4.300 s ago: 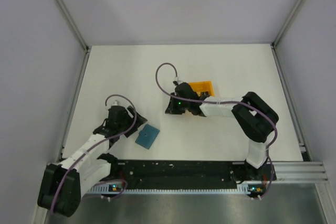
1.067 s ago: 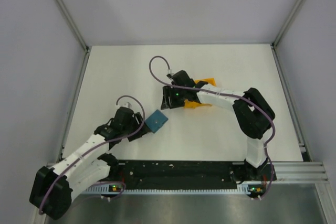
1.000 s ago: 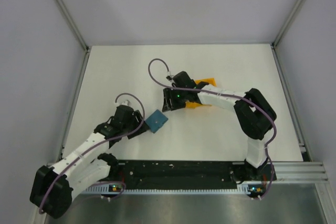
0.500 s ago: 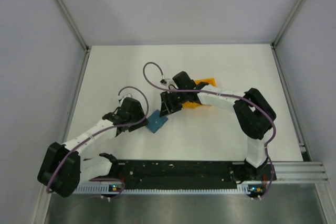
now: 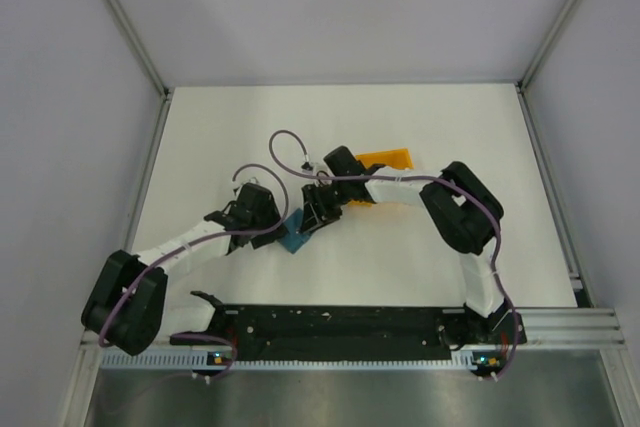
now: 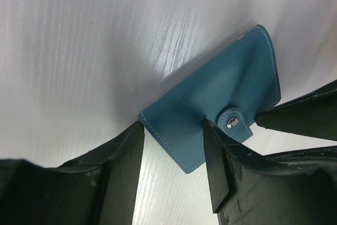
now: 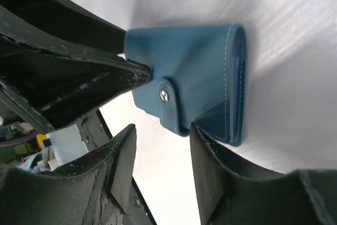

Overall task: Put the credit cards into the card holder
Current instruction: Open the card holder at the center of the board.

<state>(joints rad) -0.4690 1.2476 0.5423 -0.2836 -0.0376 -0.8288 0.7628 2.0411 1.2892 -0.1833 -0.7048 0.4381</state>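
Note:
The card holder (image 5: 295, 240) is a teal-blue sleeve with a metal snap, lying shut on the white table; it also shows in the left wrist view (image 6: 216, 98) and the right wrist view (image 7: 195, 67). My left gripper (image 5: 277, 229) is open, with the holder's near corner between its fingers (image 6: 218, 167). My right gripper (image 5: 309, 221) is open and comes at the holder from the other side, its fingers (image 7: 210, 177) just short of the snap flap. No credit cards can be made out.
An orange tray (image 5: 386, 161) stands behind the right arm, partly hidden by it. Metal posts and grey walls close in the table on the left, right and back. A black rail runs along the near edge (image 5: 340, 322).
The holder has moved from the near left up toward the middle. My right gripper has swung from the orange tray down to the holder, so both grippers now meet at it.

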